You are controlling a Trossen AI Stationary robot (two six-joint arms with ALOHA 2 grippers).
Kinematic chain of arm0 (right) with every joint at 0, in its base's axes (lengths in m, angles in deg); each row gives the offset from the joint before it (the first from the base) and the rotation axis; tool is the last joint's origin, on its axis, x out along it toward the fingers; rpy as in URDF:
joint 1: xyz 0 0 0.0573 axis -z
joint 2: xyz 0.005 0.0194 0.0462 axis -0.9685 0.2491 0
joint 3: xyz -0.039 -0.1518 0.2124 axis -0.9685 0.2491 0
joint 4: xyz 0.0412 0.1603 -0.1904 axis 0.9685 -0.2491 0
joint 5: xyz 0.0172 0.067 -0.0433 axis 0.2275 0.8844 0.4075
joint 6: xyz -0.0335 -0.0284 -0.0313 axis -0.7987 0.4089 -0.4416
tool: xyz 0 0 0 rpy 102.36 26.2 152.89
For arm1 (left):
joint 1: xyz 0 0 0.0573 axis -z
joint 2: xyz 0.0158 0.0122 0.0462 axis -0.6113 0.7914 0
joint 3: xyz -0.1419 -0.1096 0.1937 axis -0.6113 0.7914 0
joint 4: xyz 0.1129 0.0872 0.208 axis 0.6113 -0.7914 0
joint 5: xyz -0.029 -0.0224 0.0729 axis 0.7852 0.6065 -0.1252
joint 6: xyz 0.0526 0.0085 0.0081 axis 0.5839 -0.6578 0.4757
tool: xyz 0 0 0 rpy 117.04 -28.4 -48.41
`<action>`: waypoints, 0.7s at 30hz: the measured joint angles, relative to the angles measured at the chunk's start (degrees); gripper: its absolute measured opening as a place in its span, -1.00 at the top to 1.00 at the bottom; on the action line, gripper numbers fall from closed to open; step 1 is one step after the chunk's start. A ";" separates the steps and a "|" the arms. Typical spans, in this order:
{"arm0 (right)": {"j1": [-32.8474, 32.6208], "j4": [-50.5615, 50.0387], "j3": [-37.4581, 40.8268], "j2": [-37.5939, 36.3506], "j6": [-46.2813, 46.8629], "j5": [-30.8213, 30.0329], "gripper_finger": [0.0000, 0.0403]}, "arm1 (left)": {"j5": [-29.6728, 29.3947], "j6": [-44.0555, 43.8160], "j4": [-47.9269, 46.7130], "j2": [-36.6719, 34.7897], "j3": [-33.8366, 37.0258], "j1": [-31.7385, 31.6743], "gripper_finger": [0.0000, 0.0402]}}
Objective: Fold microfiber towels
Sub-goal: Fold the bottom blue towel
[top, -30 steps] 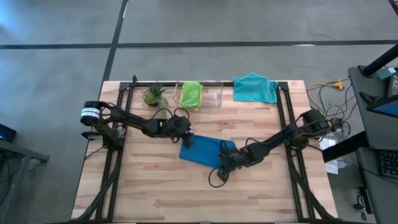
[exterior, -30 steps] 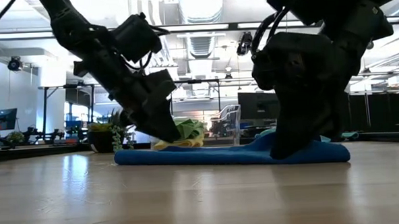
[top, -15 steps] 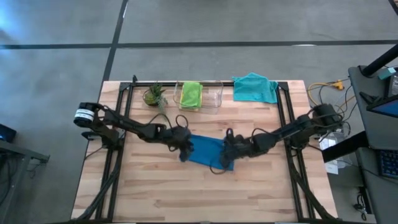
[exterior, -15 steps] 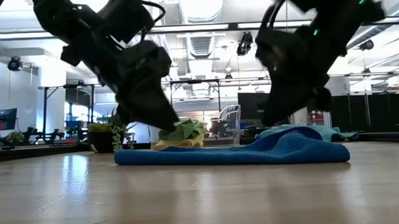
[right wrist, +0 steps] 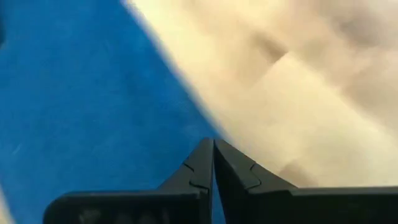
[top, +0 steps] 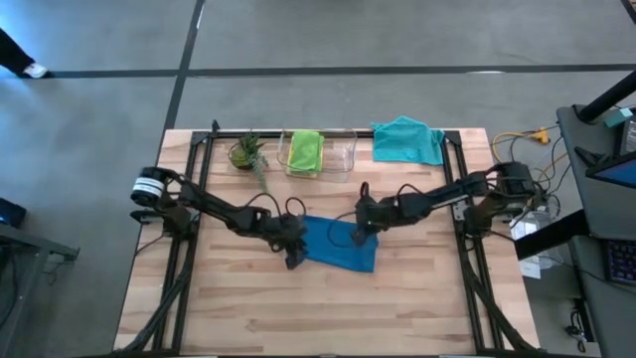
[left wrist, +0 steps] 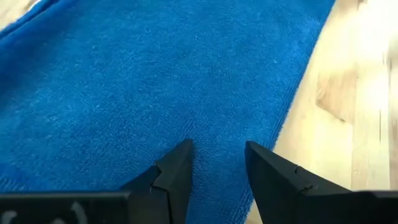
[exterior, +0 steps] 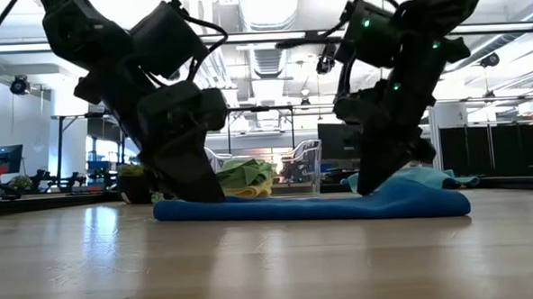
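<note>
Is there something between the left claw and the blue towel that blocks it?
Nothing visible blocks it. The left claw is open and already at the blue towel, its fingers right over the cloth near its left edge. The right claw is shut, at the towel's far edge.

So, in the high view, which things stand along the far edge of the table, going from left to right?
Potted plant → clear bin with the lime green towel in its left part → teal towel.
</note>
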 joint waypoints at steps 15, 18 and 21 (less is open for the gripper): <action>-8.81 -3.94 1.59 -3.05 3.82 2.12 0.96 | -1.73 -0.11 0.10 0.21 -0.20 0.43 0.33; -7.19 -4.30 1.51 -2.11 5.23 -0.99 0.96 | -1.88 -0.07 0.43 0.26 -0.17 0.49 0.33; -4.82 -5.01 1.57 -0.70 4.92 -0.99 0.96 | -1.90 -0.04 0.50 0.26 -0.05 0.53 0.33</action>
